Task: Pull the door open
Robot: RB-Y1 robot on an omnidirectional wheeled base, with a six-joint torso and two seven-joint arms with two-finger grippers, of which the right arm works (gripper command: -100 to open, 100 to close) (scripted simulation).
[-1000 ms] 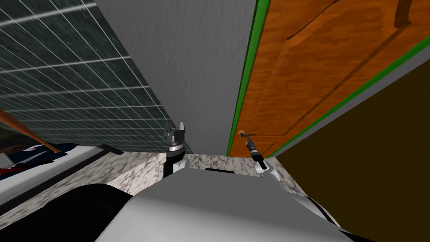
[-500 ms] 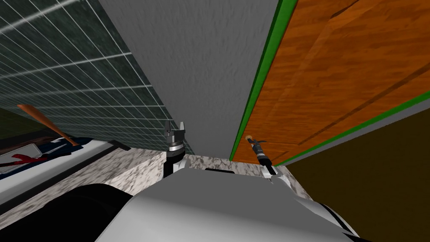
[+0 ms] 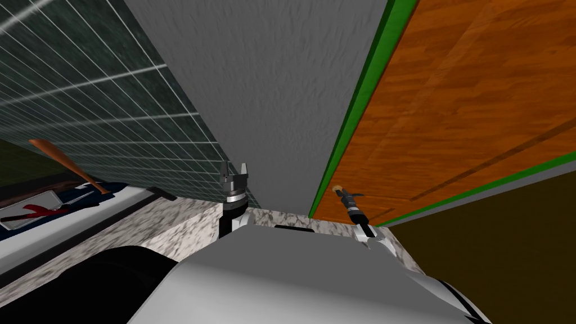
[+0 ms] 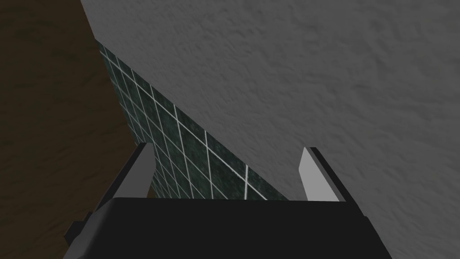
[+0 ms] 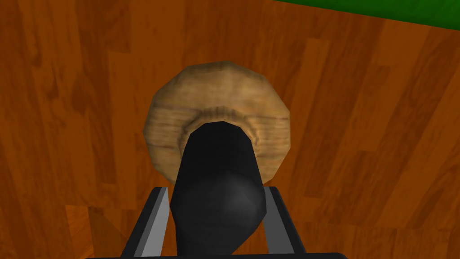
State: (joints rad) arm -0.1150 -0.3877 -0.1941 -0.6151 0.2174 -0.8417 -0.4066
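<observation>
Firmly clenched in the right gripper [image 5: 215, 191], black knob [image 5: 218, 180] near the green edge [image 3: 343, 140] of the orange door [image 3: 450, 112]; pull back smoothly along the door's arc, wrist square to the door; left gripper [image 4: 228, 153] splayed, empty, left of the door.

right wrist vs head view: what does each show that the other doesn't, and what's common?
Right wrist view: the fingers of the right gripper pressing both sides of the black handle. Head view: the left gripper, open, raised before the grey wall, plus the dark tiled wall and the speckled floor. Both: the orange wooden door, its green edging and the tan round plate at the handle's root.
</observation>
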